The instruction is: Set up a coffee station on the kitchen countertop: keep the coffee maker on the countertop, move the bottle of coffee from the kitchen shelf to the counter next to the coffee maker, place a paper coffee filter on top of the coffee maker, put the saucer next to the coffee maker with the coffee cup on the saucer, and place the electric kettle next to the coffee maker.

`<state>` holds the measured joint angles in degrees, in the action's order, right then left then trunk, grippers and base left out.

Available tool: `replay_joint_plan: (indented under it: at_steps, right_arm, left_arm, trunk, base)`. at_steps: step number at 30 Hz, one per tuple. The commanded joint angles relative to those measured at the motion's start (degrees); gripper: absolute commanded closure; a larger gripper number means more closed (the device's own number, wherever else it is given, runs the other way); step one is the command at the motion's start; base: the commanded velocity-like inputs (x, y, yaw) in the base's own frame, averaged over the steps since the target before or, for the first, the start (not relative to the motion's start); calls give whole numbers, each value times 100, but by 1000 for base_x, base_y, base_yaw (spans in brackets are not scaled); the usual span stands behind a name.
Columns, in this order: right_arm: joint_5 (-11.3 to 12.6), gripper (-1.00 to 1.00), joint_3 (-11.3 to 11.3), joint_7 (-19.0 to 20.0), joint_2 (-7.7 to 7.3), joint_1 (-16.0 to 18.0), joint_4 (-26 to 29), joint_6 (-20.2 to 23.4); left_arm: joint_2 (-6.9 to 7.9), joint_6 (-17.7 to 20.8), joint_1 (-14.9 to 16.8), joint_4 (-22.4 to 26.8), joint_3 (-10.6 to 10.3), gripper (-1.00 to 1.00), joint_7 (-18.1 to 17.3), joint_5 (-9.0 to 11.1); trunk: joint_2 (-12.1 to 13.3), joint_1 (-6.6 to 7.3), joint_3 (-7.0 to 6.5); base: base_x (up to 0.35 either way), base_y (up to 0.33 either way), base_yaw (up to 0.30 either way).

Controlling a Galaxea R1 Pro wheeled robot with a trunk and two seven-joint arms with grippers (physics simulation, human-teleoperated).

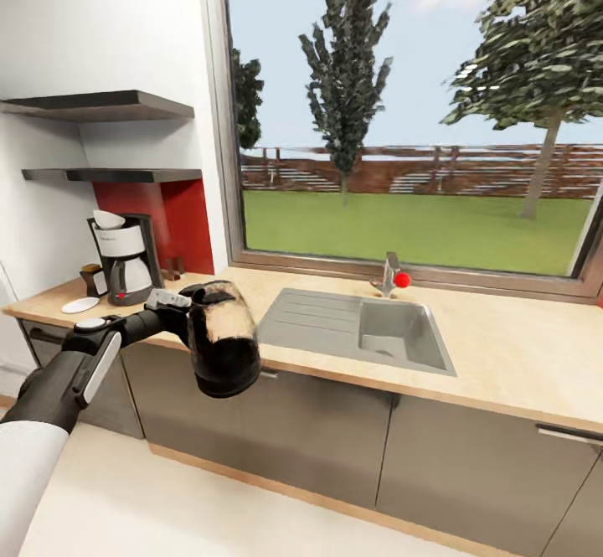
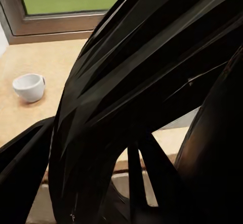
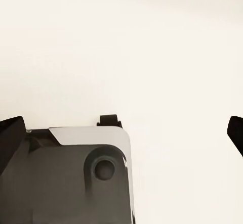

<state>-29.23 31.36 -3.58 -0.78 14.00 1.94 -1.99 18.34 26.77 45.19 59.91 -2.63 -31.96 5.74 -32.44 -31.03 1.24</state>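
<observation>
Head view shows the left claw [image 1: 172, 299] clamped on the electric kettle's [image 1: 222, 339] handle; it looks heavy, rigid, best carried there.

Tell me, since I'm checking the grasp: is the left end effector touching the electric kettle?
Touching. In the head view the left end effector closes on the black electric kettle and carries it in the air in front of the countertop.
</observation>
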Motion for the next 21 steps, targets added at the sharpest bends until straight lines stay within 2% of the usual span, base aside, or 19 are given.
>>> replay_joint_plan:
  at_steps: [1, 10, 17, 21]
  right_arm:
    - [-57, -100, 47, -19, -1, 6, -9, -21]
    - [-57, -100, 46, -20, 7, 6, -9, -21]
    - [-59, -100, 46, -20, 8, 6, -9, -21]
    - [-60, -100, 49, -20, 8, 6, -9, -21]
  left_arm:
    - [8, 51, 7, 3, 66, 100, 7, 76]
    - [27, 48, 7, 3, 151, 100, 6, 73]
    - [214, 51, 6, 3, 171, 100, 6, 76]
    - [238, 40, -113, 3, 336, 100, 6, 76]
  trunk:
    - [-11, -3, 9]
    - [-11, -3, -17]
    - [-11, -3, -35]
    - [-11, -3, -41]
  base:
    - [0, 0, 268]
    - [0, 0, 268]
    - [0, 0, 268]
    - [0, 0, 268]
